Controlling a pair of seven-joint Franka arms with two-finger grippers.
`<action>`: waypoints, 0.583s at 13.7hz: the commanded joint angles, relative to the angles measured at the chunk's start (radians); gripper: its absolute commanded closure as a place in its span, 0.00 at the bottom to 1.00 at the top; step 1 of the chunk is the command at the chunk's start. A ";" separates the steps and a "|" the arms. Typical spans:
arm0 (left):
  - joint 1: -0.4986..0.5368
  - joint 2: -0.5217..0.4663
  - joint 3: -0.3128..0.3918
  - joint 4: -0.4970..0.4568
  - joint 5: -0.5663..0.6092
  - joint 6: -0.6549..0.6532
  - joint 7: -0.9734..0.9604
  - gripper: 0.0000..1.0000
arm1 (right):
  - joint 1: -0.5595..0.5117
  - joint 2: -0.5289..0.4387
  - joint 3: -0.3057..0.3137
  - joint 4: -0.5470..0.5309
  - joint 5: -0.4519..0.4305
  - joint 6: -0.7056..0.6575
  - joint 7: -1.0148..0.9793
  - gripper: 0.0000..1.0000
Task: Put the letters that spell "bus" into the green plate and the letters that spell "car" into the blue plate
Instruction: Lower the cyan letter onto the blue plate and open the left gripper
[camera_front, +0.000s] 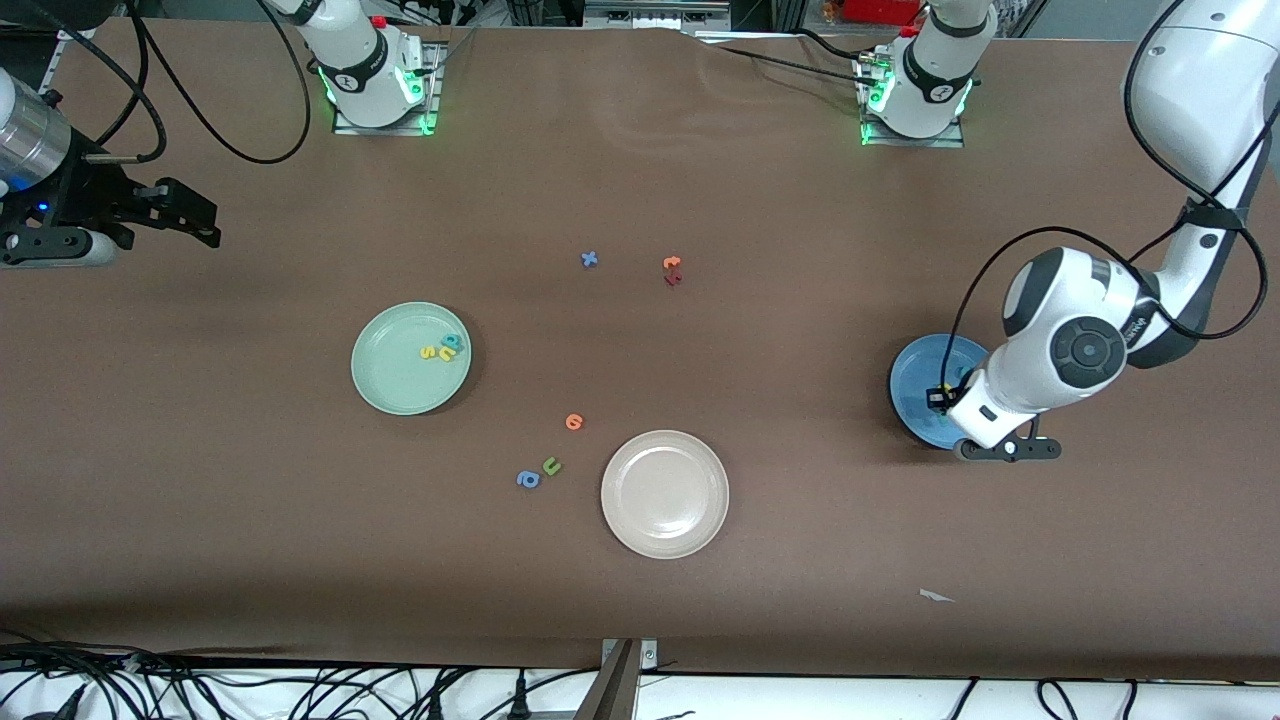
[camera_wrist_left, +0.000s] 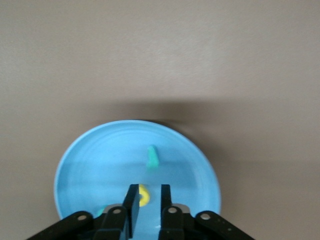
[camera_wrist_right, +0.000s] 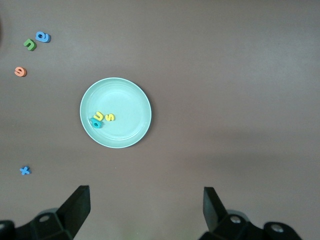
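In the blue plate (camera_wrist_left: 80, 160) at my left arm's end of the table, the yellow a (camera_wrist_left: 143, 195) lies flat between my left gripper's (camera_wrist_left: 148, 200) slightly parted fingers, which grip nothing; the teal r (camera_wrist_left: 152, 157) lies just ahead, its long axis pointing away from me. The teal b (camera_wrist_right: 95, 123), yellow u (camera_wrist_right: 100, 116) and yellow s (camera_wrist_right: 109, 117) sit together in the green plate (camera_wrist_right: 127, 97). My right gripper (camera_wrist_right: 146, 204) waits wide open over bare table.

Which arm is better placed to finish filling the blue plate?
Left. The left hand hangs low over the blue plate, open around the yellow letter, which seems to lie loose on the plate. The right hand waits open at the right arm's end of the table, away from that plate.
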 joint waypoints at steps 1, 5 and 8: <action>-0.006 -0.006 0.004 0.033 -0.030 -0.020 0.047 0.00 | 0.005 -0.015 0.007 -0.004 -0.017 0.008 -0.005 0.00; 0.012 -0.049 0.003 0.088 -0.030 -0.130 0.066 0.00 | 0.005 -0.015 0.007 -0.003 -0.017 0.015 -0.005 0.00; 0.012 -0.061 0.001 0.151 -0.045 -0.251 0.154 0.00 | 0.002 -0.012 0.002 -0.004 -0.015 0.015 -0.005 0.00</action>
